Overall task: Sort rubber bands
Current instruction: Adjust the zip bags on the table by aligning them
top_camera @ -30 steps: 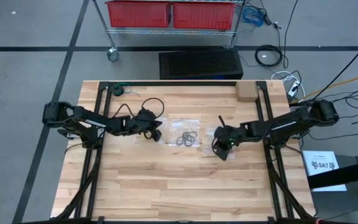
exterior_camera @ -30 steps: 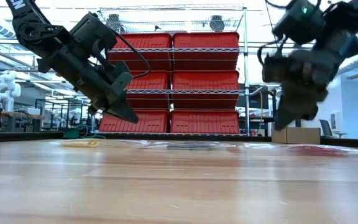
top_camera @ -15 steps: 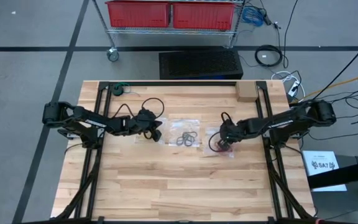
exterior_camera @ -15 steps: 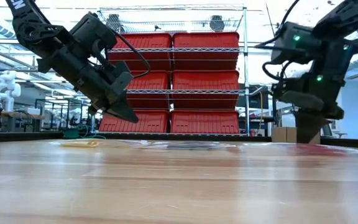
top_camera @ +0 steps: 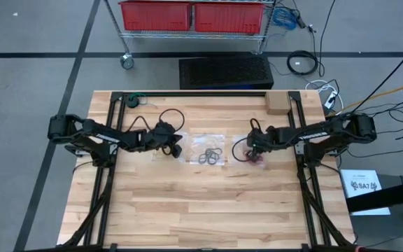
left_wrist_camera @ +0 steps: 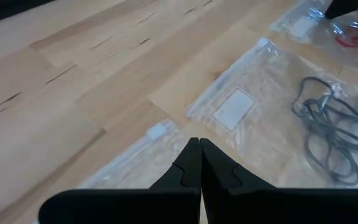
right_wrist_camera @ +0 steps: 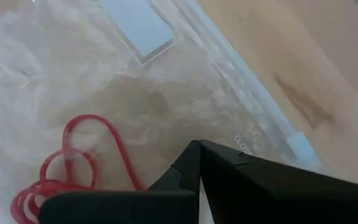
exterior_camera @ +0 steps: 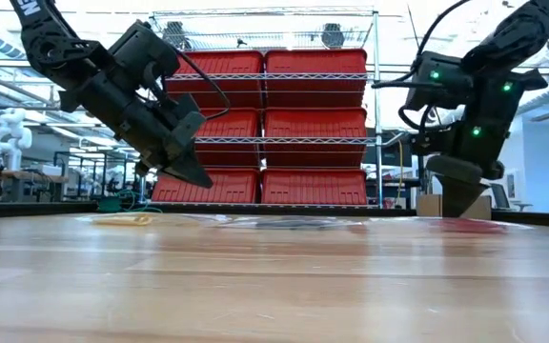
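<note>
Red thin rubber bands [right_wrist_camera: 61,174] inside clear plastic bag [right_wrist_camera: 166,93], just beside right gripper [right_wrist_camera: 197,144], fingers pressed together, holding nothing.

My two arms are matte black and jointed, with looping black cables; green lights glow on the right arm [exterior_camera: 475,105]

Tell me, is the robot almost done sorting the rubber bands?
It looks nearly done. The black rubber bands lie in the middle clear bag, and the red rubber bands lie in their own bag. Something yellowish lies far left, too small to make out. Nothing is in hand: the left claw and right claw are both shut and empty. No loose bands show on the table.
</note>
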Robot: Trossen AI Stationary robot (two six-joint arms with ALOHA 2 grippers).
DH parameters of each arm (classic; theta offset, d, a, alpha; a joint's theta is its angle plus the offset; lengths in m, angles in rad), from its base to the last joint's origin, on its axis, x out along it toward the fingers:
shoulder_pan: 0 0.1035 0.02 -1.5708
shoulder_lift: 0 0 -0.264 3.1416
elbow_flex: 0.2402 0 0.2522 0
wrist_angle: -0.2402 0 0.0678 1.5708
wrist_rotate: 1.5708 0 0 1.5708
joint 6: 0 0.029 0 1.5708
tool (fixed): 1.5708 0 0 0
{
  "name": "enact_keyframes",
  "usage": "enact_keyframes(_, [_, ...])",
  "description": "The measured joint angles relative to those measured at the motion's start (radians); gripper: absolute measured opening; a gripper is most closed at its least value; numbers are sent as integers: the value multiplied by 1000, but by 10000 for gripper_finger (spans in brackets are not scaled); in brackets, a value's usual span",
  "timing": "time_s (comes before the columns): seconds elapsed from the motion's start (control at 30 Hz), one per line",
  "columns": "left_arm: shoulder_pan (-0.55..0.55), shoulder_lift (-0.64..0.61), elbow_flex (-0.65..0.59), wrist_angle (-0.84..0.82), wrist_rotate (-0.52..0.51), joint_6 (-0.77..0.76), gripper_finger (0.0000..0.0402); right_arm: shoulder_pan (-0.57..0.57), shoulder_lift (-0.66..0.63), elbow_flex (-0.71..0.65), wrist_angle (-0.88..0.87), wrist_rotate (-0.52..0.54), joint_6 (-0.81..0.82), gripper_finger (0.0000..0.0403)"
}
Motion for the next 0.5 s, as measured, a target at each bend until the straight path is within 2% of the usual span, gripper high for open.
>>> enact_keyframes(0.13, [8,0,0,0,6,3,0,-9,1,-1,22,-5,-63,0])
enact_keyframes(0.5, [22,0,0,4,26,24,0,-15,-19,-3,21,-5,-84,0])
